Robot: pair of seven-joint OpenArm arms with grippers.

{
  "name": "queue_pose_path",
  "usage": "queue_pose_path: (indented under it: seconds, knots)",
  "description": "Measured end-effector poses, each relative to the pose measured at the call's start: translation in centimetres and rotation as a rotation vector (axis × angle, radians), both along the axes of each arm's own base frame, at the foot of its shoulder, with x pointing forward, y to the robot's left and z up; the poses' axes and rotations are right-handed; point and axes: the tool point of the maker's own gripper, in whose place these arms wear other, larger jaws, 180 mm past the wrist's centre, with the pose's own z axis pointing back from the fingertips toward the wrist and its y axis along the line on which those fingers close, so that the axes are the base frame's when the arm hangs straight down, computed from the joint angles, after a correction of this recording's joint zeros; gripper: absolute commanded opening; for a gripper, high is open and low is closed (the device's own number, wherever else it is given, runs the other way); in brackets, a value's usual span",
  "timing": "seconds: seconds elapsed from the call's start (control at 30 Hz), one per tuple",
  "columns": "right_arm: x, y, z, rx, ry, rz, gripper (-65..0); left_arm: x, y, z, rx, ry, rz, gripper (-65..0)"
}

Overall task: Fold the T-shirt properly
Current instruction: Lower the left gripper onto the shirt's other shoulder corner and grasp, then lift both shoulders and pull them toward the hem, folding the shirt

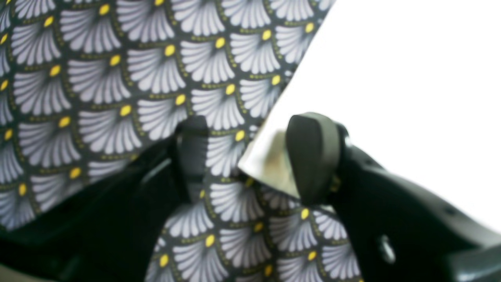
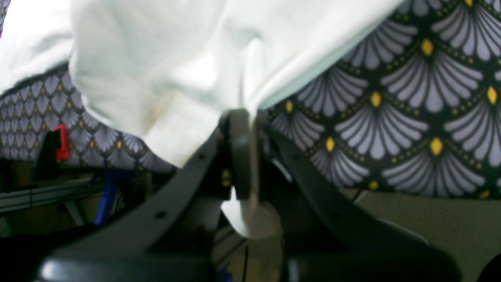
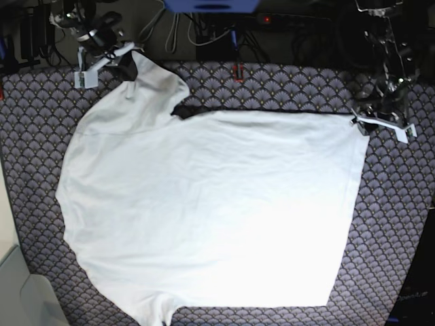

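The white T-shirt [image 3: 217,210] lies spread wide over the patterned table. At the far left, one end of it is pulled up off the table, with my right gripper [image 3: 126,64] holding it. In the right wrist view the right gripper [image 2: 248,152] is shut, a fold of the T-shirt [image 2: 156,58] pinched between its fingers. My left gripper [image 3: 359,122] is low at the shirt's far right corner. In the left wrist view the left gripper [image 1: 252,160] stands open, and the pointed corner of the T-shirt [image 1: 391,78] reaches in between its fingers [image 1: 313,156].
A fan-patterned cloth [image 3: 401,224] covers the whole table. A red clamp [image 3: 238,71] sits on the far edge, with cables and a power strip [image 3: 292,19] behind it. A pale bin [image 3: 13,285] stands off the near left corner.
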Motion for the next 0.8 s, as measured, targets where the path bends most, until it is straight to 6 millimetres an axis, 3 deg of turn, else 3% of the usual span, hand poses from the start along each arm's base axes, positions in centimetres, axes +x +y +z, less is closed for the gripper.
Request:
queue_pose_path:
  seconds: [0.2, 0.3, 0.43, 0.63, 0.8]
  knots:
    - [0.0, 0.0, 0.0, 0.000, -0.001, 0.000, -65.0, 0.4, -2.4, -0.3, 0.010, -0.001, -0.079, -32.0]
    - [0.3, 0.1, 0.0, 0.001, 0.001, 0.008, -65.0, 0.5, -2.8, -0.5, 0.001, 0.003, -0.086, -43.0]
    - [0.4, 0.1, 0.0, 0.001, -0.002, 0.008, -65.0, 0.4, -3.0, -0.6, -0.013, 0.006, -0.087, -64.3]
    - [0.4, 0.2, 0.1, 0.000, -0.003, 0.012, -65.0, 0.2, -2.9, -0.6, -0.014, 0.008, -0.085, -64.7]
    - [0.0, -0.5, 0.5, -0.046, 0.008, 0.057, -65.0, -1.1, -3.3, -0.4, -0.010, 0.028, -0.108, -64.5]
